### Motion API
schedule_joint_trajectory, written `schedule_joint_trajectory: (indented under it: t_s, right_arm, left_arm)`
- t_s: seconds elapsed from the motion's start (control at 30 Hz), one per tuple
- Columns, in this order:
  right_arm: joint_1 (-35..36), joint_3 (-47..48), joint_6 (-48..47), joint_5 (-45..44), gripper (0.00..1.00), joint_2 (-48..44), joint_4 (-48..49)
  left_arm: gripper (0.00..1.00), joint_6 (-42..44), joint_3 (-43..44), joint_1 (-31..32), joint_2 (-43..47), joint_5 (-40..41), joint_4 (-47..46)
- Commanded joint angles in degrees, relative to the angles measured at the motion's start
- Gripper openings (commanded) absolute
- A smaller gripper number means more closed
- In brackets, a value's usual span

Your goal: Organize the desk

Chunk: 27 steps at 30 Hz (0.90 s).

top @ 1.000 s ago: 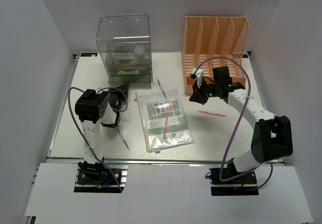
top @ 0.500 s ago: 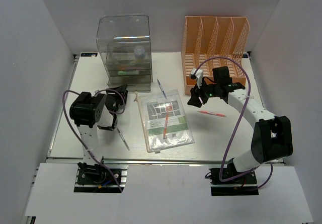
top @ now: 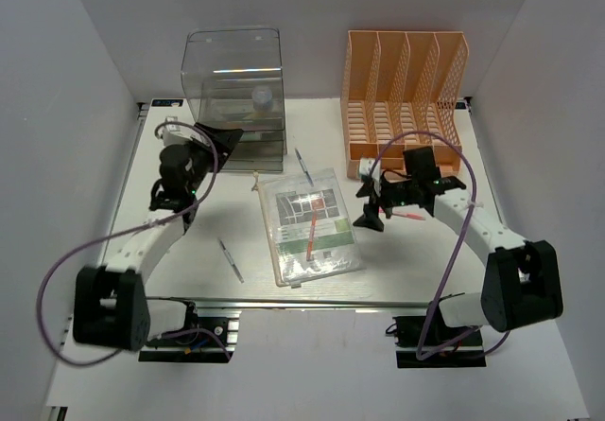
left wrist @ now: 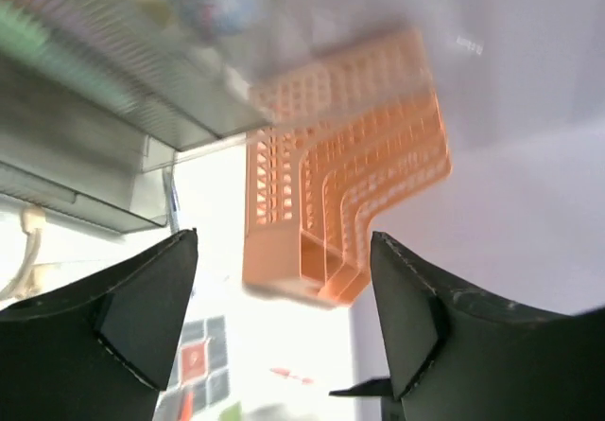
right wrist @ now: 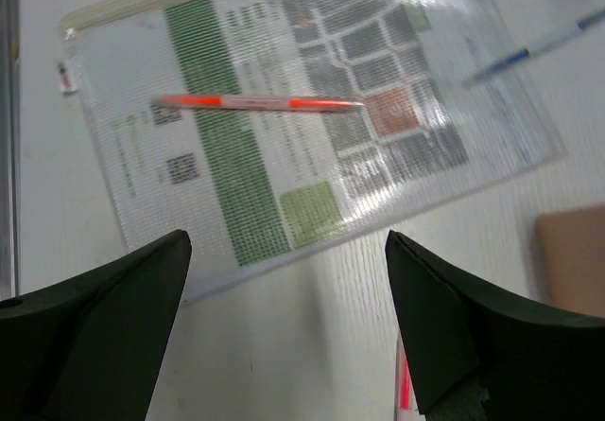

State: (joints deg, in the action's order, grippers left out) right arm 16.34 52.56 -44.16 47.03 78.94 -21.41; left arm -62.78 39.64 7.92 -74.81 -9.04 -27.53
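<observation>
Nearest, along the front edge: the metal rail (top: 312, 300) of the desk (top: 425, 265). White and flat, spreading from there to the back wall under all the rest.

On the near left part of the desk: a grey pen (top: 230, 260), lying alone, well apart from both claws.

In the middle: a clear plastic sleeve (top: 310, 224) with printed paper inside, a red pen (top: 310, 236) lying on top of it.

Right arm (top: 473, 220): rising from the near right corner, then bent at the elbow and reaching left and forward, low over the desk. Right claw (top: 369, 205): pointed down and to the left, fingers wide apart, nothing between them, hanging over bare desk just beside the right edge of the sleeve. Just beside its right finger: a second red pen (top: 402, 215), flat on the desk, not gripped.

A little farther, past the far edge of the sleeve: a blue pen (top: 302, 167).

Left arm (top: 142, 241): stretched long from the near left corner, going forward and slightly right, wrist turned to the right at the end. Left claw (top: 225, 140): fingers wide apart and empty, very near the front of the clear drawer box (top: 236, 90); touching or not, cannot tell.

Farthest, at the back right: an orange file rack (top: 406, 99), standing upright against the wall.
</observation>
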Motion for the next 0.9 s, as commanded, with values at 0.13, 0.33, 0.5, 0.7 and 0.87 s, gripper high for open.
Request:
schedule_joint_trajectory:
  t_s: [0.13,0.33,0.5,0.7,0.87]
  right_arm:
    - [6.42,0.86,-43.16,1.96,0.79,3.04,-17.32]
    - [18.19,8.78,-51.55,-9.64,0.51,11.49,-21.05]
    - [25.92,14.14,-52.34,-18.35,0.39,18.86,-19.63]
    - [29.63,21.09,-55.41,-25.04,0.50,26.17,-22.10]
    - [31.12,23.38,-57.35,-29.18,0.51,29.43,-22.89]
  left_arm:
    - [0.92,33.94,6.77,-0.45,25.18,4.19,55.62]
    - [0.98,36.24,1.68,-0.45,43.23,14.30,65.05]
    - [0.98,36.51,2.46,1.04,50.46,17.37,66.11]
    - [0.98,36.94,1.23,1.04,52.56,15.98,65.06]
    - [0.98,36.86,1.41,1.04,54.24,16.24,65.41]
